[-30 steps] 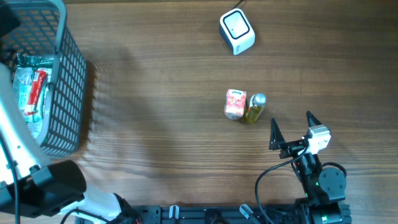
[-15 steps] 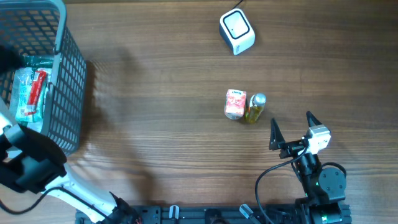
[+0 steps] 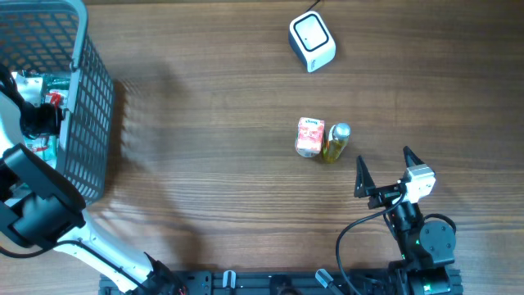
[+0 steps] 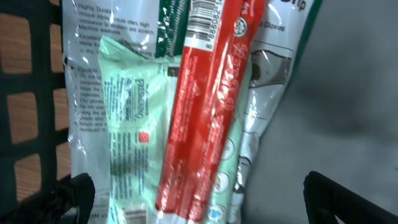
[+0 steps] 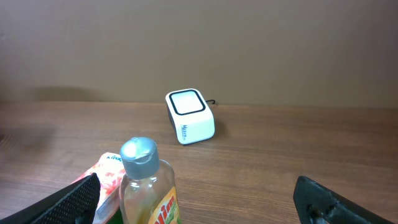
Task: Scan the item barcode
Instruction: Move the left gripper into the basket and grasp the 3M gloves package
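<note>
My left gripper point(image 4: 208, 202) is open inside the dark mesh basket point(image 3: 86, 98), right above a heap of packets. A long red packet point(image 4: 211, 106) with a barcode at its top end lies between the open fingers, on a pale green packet point(image 4: 134, 124) and white packets. Nothing is gripped. In the overhead view the left gripper point(image 3: 38, 123) sits over those packets point(image 3: 49, 115). The white barcode scanner point(image 3: 312, 41) stands at the back of the table, also seen as the scanner point(image 5: 189, 116). My right gripper point(image 3: 385, 172) rests open near the front edge.
A pink tissue pack point(image 3: 309, 136) and a yellow bottle with a grey cap point(image 3: 335, 142) lie side by side mid-table, just ahead of the right gripper point(image 5: 199, 208). The bottle point(image 5: 146, 186) fills the lower left of the right wrist view.
The left arm has shifted over the basket and its wrist now hangs lower over the packets. The right arm and the table items have not moved.
</note>
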`<action>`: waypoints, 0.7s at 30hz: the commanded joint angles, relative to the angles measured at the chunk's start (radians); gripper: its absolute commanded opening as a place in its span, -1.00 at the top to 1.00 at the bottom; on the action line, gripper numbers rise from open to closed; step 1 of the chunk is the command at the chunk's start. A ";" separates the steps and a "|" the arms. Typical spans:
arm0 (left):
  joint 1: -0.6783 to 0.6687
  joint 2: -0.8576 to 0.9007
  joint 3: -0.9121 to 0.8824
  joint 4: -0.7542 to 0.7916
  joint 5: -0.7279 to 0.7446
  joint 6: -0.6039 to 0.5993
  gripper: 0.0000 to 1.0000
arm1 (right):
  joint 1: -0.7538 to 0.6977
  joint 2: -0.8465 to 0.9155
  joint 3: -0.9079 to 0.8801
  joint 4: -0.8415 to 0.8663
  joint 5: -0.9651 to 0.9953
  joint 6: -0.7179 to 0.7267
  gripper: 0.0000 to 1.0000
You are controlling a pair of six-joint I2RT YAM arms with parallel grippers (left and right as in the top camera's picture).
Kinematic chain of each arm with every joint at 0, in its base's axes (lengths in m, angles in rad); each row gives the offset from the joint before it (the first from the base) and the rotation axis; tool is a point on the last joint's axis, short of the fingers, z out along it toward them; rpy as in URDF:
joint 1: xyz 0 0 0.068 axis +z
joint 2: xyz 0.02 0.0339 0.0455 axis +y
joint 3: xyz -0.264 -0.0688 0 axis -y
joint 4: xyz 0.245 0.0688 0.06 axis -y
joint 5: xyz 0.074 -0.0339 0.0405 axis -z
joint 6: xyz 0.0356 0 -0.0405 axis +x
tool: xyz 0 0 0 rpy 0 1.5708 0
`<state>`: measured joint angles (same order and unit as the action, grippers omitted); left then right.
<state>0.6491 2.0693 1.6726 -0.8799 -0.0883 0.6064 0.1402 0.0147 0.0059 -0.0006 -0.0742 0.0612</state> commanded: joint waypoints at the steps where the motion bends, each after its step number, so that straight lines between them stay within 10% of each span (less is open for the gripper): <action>1: 0.004 0.008 -0.020 0.030 -0.022 0.042 -0.99 | -0.005 -0.004 -0.001 0.003 -0.002 -0.008 -1.00; 21: 0.021 0.122 -0.020 0.084 0.009 0.040 -0.99 | -0.005 -0.004 -0.001 0.003 -0.002 -0.008 -0.99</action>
<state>0.6567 2.1471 1.6619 -0.8013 -0.0818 0.6281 0.1402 0.0147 0.0059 -0.0006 -0.0742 0.0612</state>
